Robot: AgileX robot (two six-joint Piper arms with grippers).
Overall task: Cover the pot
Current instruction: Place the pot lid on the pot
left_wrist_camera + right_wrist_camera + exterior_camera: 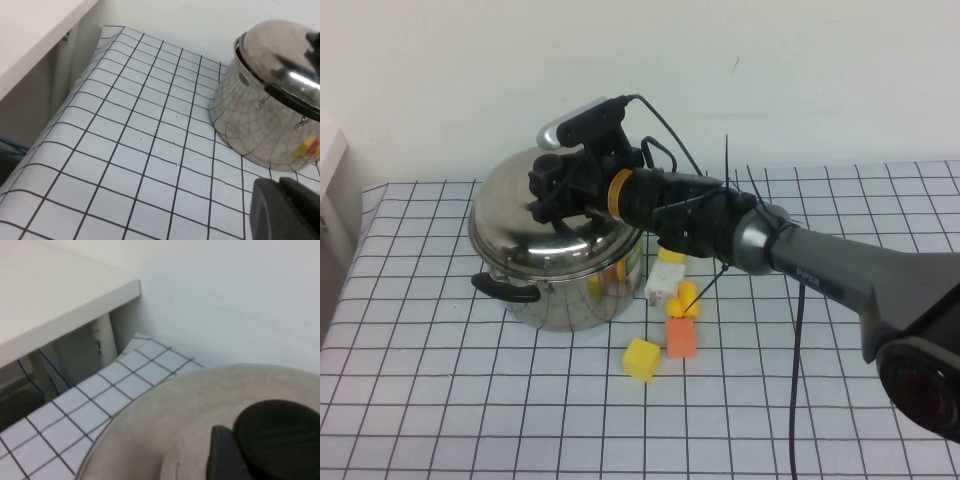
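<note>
The shiny steel pot (575,300) with black loop handles stands on the checked cloth at the back left. The domed steel lid (515,215) lies over its mouth, slightly tilted; whether it is fully seated does not show. My right gripper (552,195) reaches in from the right and is partly open at the lid's black knob (280,432), with one finger (222,455) pressed beside it on the lid (165,425). My left gripper (277,187) is shut and empty, over the cloth near the pot (250,130), and is out of the high view.
A yellow cube (641,359), an orange block (681,338), a white block (662,283) and small yellow pieces (682,295) lie just right of the pot. A white shelf (30,40) stands beyond the table's left edge.
</note>
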